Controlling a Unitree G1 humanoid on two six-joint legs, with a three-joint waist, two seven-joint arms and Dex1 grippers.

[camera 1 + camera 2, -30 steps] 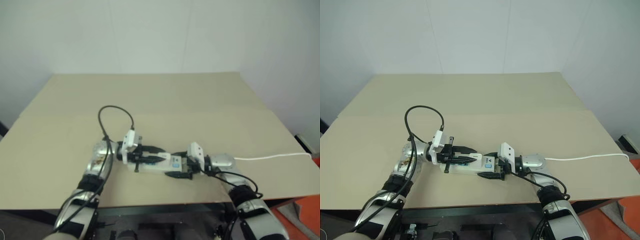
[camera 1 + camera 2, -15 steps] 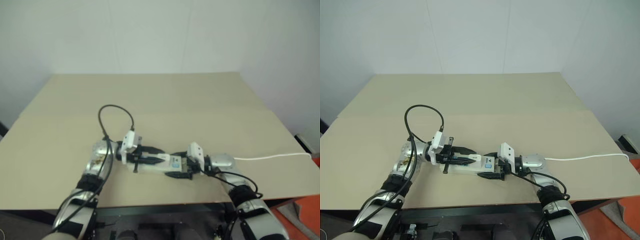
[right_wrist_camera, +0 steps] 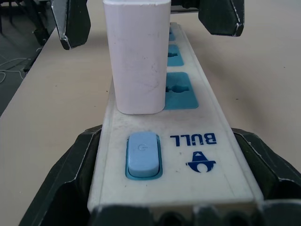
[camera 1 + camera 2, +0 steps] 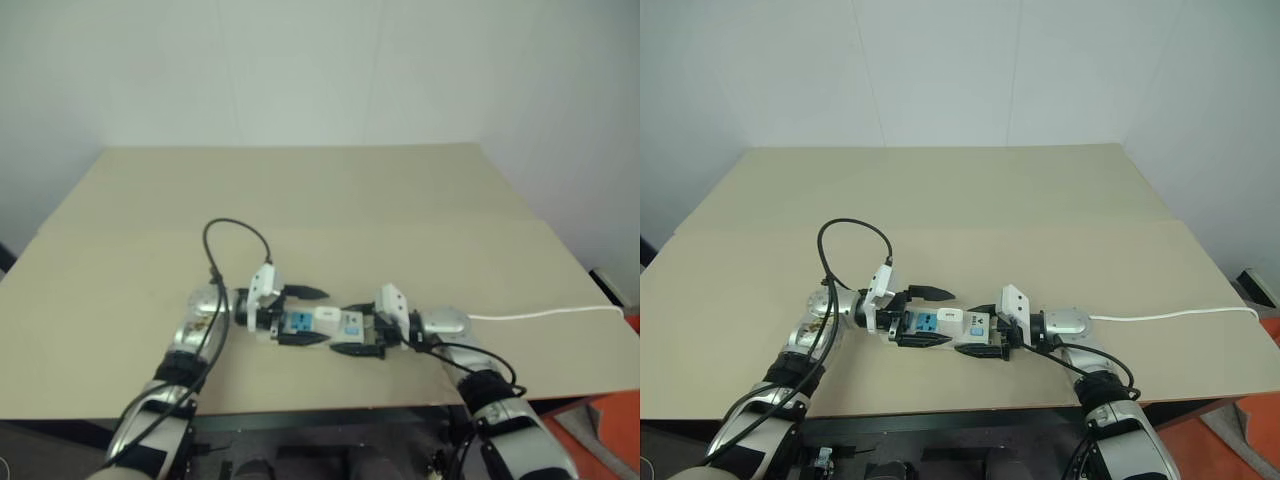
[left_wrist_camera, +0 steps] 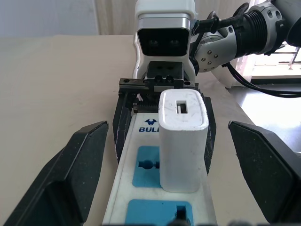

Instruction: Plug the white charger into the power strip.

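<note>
beige table (image 4: 330,190), white walls (image 4: 300,70), corner

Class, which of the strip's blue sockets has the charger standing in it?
The socket nearest the power strip's switch end; the white charger stands upright there.

Beige desk (image 4: 970,190) with a seam across its middle, pale wall (image 4: 940,70) behind its far edge, orange object (image 4: 1230,450) past its near right corner

Charger (image 5: 183,141) upright in strip (image 5: 150,202), L fingers (image 5: 70,176) spread.
</note>
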